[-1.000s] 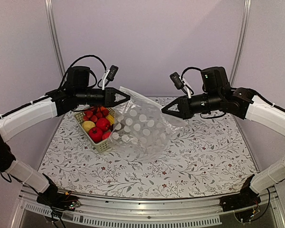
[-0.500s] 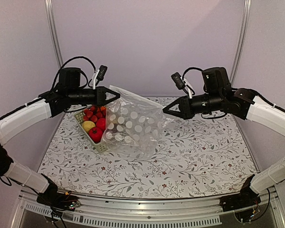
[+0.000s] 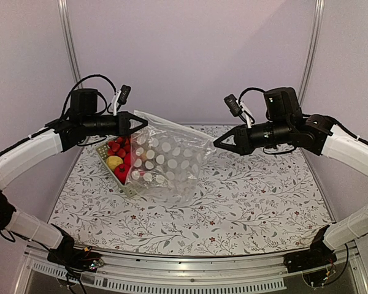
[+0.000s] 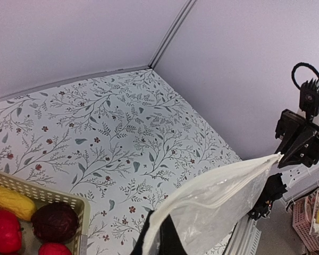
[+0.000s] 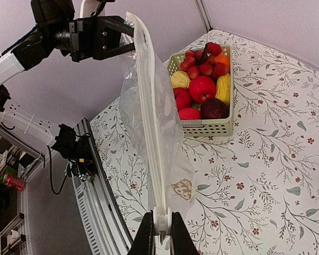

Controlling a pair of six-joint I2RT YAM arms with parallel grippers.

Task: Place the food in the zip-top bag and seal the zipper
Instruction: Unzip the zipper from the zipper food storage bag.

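You've got the zip-top bag (image 3: pixel 172 165) strung up between both arms, above and just to the right of the basket (image 5: pixel 207 127). The left gripper (image 3: pixel 141 123) is clamped on the bag's top corner over the basket. The right gripper (image 5: pixel 161 228) is pinched onto the far end of the zipper (image 5: pixel 148 122), on the side away from the basket. That pulls the strip taut in a near-straight line and lets the bag body hang down beside the basket, its lower edge near the table (image 3: pixel 264 196).

All the food (image 5: pixel 202 87) sits in the basket: red ones, a maroon one, yellow ones. Nothing is in the bag.

Likely reason for this hold: you're lifting and spreading the bag to find and present its mouth next to the basket. The two strip sides look flat together; I can't tell if they're pressed shut. With both grippers busy on the bag, nothing is free to pick up fruit, so loading hasn't started.
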